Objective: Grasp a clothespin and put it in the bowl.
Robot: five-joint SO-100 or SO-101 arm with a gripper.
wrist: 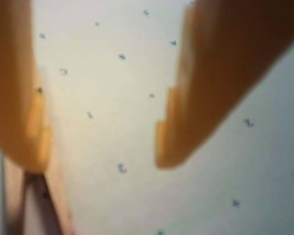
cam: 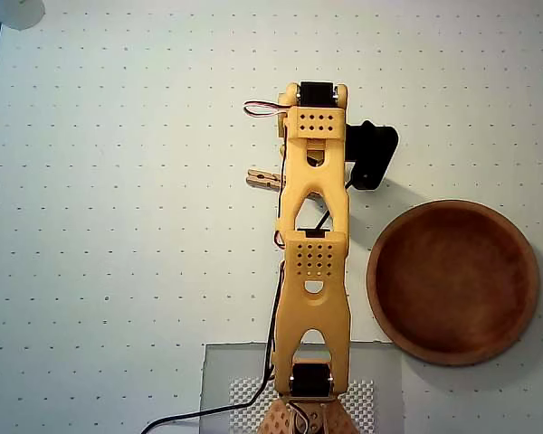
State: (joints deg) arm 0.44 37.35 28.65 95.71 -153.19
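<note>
Clothespin (wrist: 36,205) touching open hand's (wrist: 95,164) left finger

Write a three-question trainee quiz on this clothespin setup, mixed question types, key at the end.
1. True or false: the clothespin already lies inside the bowl.
2. In the overhead view, on which side of the arm does the bowl sit: (a) left, (b) right, (c) directly under it?
3. Fill in: in the wrist view, the two orange fingers of the gripper stand ____, with dotted tabletop showing between them.

Key: 1 false, it lies on the table, partly under the arm; 2 b; 3 apart.
</note>
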